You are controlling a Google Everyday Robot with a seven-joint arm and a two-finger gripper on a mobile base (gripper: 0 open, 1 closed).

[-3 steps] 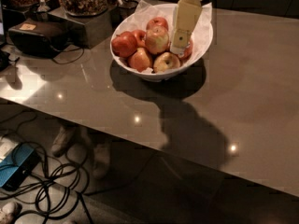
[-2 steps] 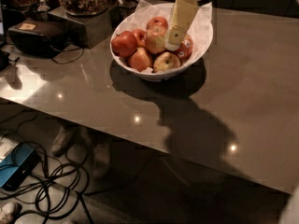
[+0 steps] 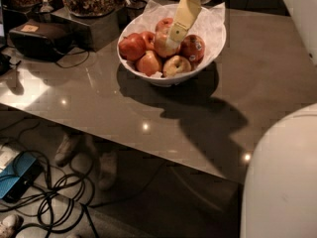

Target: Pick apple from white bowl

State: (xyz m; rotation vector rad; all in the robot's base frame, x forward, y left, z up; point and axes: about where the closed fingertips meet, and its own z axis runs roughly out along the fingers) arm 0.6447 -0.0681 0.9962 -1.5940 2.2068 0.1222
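While the tool (image 3: 173, 37) hangs over the white bowl (image 3: 167, 80), apple (image 3: 160, 46) directly beneath

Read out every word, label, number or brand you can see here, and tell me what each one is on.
Nothing here can be read.
Small white sticker on a red apple in the wide glossy white bowl: too small to read.
Tan label on the black box, left: blurred.
End effector, over the pale yellow-green apple in the bowl: no marking visible.
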